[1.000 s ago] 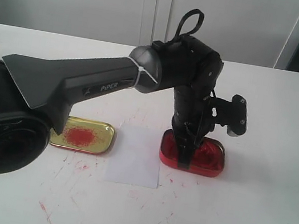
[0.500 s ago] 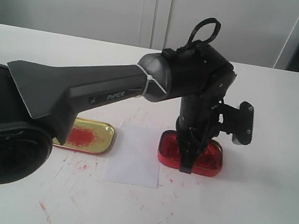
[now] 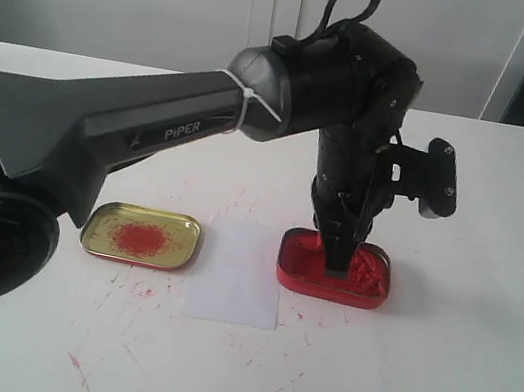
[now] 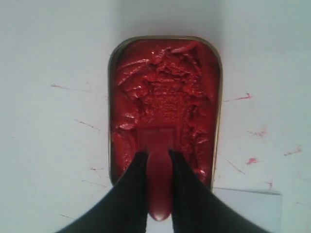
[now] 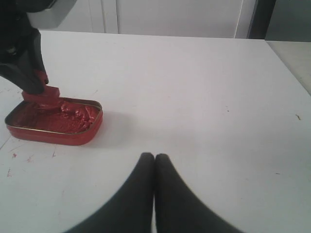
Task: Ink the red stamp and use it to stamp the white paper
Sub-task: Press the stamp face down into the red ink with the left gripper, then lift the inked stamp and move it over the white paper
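Observation:
My left gripper (image 3: 340,261) points straight down into the red ink tin (image 3: 299,275) and is shut on the red stamp (image 4: 158,140). The stamp's handle sits between the two black fingers, and its base hangs over the rough red paste of the tin (image 4: 116,97). Seen from the right wrist, the stamp (image 5: 47,92) pokes out under the left gripper (image 5: 30,80) at the tin's (image 5: 53,131) far end. The white paper (image 3: 238,273) lies flat just left of the tin, with one corner of the paper (image 4: 248,208) in the left wrist view. My right gripper (image 5: 154,156) is shut on nothing over bare table, apart from the tin.
A shallow gold lid (image 3: 142,234) smeared with red lies left of the paper. Red ink flecks (image 3: 79,372) dot the table in front. The left arm (image 3: 131,132) spans the left half of the exterior view. A white wall stands behind the table.
The left gripper has risen higher over the tin, with the wrist turning and the arm rising in view. The paper, lid and tin have stayed put.

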You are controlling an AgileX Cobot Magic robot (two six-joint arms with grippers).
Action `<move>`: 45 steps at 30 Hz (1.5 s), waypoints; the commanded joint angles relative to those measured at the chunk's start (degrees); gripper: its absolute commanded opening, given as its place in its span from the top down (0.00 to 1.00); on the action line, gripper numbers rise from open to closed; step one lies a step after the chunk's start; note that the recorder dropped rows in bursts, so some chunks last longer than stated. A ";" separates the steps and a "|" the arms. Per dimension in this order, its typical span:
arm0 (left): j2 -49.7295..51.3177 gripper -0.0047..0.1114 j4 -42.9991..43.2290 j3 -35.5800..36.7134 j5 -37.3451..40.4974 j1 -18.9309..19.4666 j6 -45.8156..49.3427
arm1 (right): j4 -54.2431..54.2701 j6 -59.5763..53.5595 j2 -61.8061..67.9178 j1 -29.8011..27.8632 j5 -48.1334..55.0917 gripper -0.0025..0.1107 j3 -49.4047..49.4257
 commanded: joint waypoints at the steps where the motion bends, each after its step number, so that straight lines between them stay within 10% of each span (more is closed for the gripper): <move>1: -2.51 0.96 -2.38 0.07 5.31 2.50 -2.64 | 0.04 -0.15 -0.29 0.06 -0.81 0.98 0.31; 20: -6.75 0.96 -13.33 0.28 11.29 17.59 -6.62 | 0.04 -0.15 -0.29 0.06 -0.81 0.98 0.31; 34: -15.08 0.96 -13.63 18.61 11.29 18.37 -2.75 | 0.04 -0.15 -0.29 0.06 -0.81 0.98 0.31; 45: -19.93 0.96 -24.36 34.90 -3.62 18.17 7.77 | 0.04 -0.15 -0.29 0.06 -0.81 0.98 0.31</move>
